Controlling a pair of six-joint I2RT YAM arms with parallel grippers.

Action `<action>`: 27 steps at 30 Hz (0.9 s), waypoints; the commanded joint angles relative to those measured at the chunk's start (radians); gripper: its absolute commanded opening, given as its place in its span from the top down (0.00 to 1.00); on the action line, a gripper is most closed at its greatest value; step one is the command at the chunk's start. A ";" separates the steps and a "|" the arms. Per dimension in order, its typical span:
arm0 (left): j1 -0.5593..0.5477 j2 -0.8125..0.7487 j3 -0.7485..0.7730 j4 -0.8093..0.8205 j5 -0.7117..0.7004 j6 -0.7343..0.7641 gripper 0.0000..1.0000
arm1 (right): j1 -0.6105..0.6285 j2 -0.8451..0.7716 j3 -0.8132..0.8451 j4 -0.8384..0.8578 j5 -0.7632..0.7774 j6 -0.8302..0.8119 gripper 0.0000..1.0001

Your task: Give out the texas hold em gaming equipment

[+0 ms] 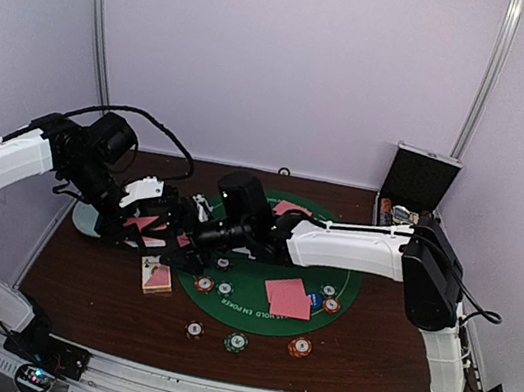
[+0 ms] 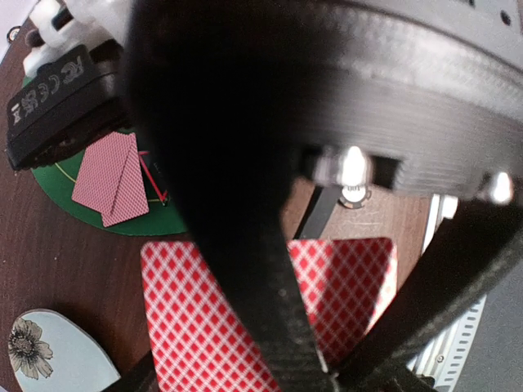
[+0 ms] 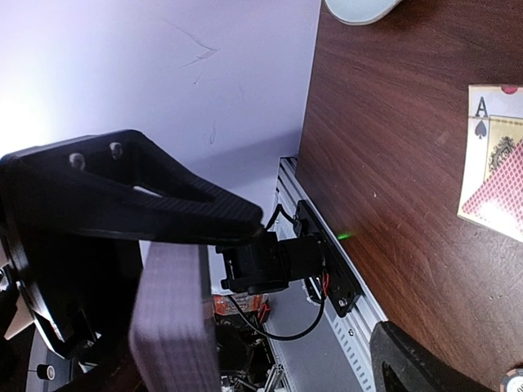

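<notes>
Left gripper (image 2: 327, 377) holds one pink-red-backed playing card (image 2: 204, 327) above the brown wooden table (image 1: 92, 298); right gripper (image 1: 192, 237) gapes wide beside it. Two more cards (image 1: 287, 297) overlap on the round green felt mat (image 1: 222, 306). Three striped poker chips (image 1: 235, 343) sit in a row near the table's front edge.

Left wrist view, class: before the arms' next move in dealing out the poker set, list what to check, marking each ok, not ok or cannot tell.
1. Left gripper holding the card: ok.
2. Right gripper open: ok.
3. The held card lies between the right jaws: cannot tell.
4. Only one card in the grip: cannot tell.
5. Two dealt cards flat on the green mat: ok.
</notes>
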 commanded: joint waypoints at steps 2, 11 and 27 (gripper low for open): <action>0.004 -0.011 0.030 0.016 0.024 0.001 1.00 | -0.022 -0.036 -0.029 -0.078 -0.015 -0.041 0.15; 0.004 -0.012 0.029 0.015 0.019 0.002 1.00 | -0.049 -0.113 -0.095 -0.106 -0.008 -0.070 0.29; 0.004 -0.011 0.025 0.015 0.016 0.002 1.00 | -0.049 -0.185 -0.109 -0.091 -0.001 -0.057 0.57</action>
